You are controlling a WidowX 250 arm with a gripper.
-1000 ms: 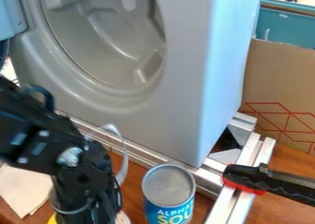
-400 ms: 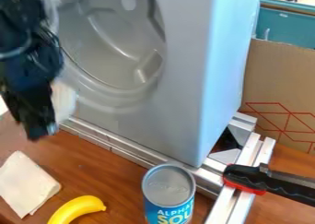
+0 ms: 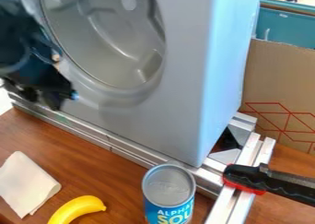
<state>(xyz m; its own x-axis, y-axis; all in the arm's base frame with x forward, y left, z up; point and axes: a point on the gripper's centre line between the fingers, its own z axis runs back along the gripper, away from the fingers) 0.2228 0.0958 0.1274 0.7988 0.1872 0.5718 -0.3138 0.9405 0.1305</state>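
My gripper (image 3: 54, 97) hangs at the left, raised in front of the lower left of a grey machine with a round door opening (image 3: 178, 94). It looks blurred, and I cannot make out anything held in it. On the wooden table below and in front of it lie a folded cream cloth (image 3: 26, 184) and a yellow banana (image 3: 77, 209), side by side and apart. A blue can with a grey lid (image 3: 168, 191) stands upright to the right of the banana, near the metal rail.
Metal rails (image 3: 111, 142) run along the machine's base and forward at the right. A black and red clamp (image 3: 252, 179) grips the right-hand rails. Behind stand a cardboard panel (image 3: 280, 80) and a teal box (image 3: 286, 25).
The arm has risen from the lower left, beside the can, to the upper left. The banana it covered now shows. Cloth and can stay where they were.
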